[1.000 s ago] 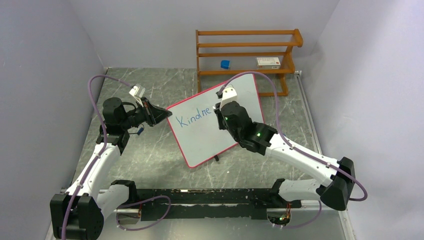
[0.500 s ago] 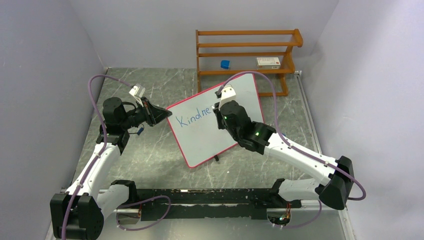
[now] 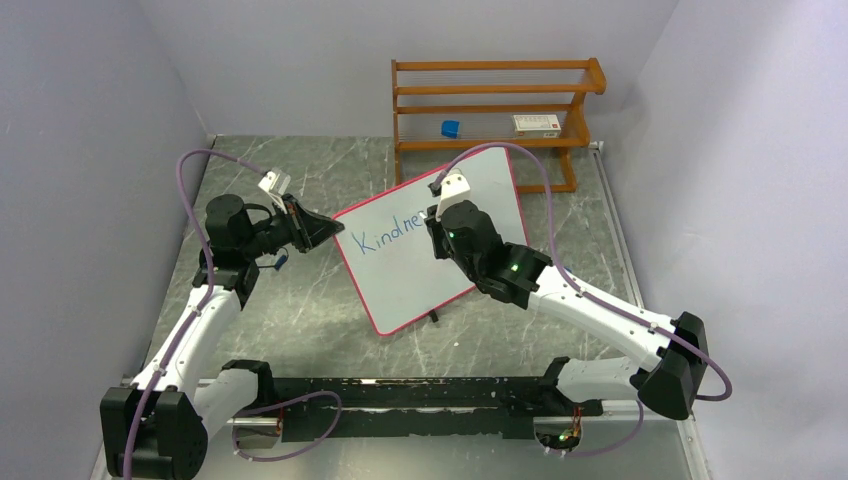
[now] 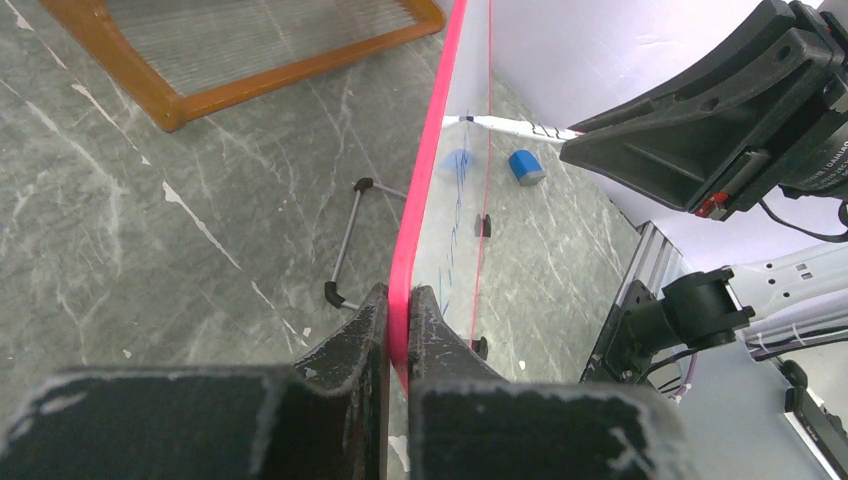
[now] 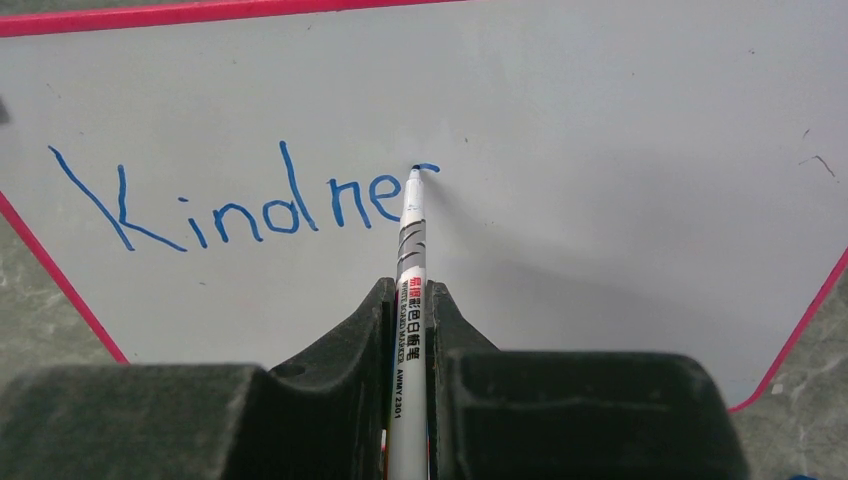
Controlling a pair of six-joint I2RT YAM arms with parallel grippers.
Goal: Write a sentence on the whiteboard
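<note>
The whiteboard [image 3: 415, 285] stands tilted mid-table, white with a red-pink rim. The sentence [image 3: 388, 232] reads "Kindne" in blue, with a short new stroke after it; it also shows in the right wrist view [image 5: 250, 205]. My left gripper [image 3: 325, 230] is shut on the whiteboard's left rim [image 4: 425, 190], jaws either side of it [image 4: 399, 300]. My right gripper [image 3: 437, 225] is shut [image 5: 408, 295] on a white marker [image 5: 410, 250]. The marker's tip [image 5: 414, 170] touches the board just right of the last "e".
A wooden rack [image 3: 490, 110] stands at the back with a small blue item [image 3: 451, 128] and a white box [image 3: 536, 124] on it. The board's black-tipped wire foot [image 4: 345, 240] rests on the table behind it. A blue object [image 4: 525, 166] lies near the board's front.
The right gripper has shifted slightly left with the marker, and a short new stroke has appeared after "Kindne". The left arm has not moved.
</note>
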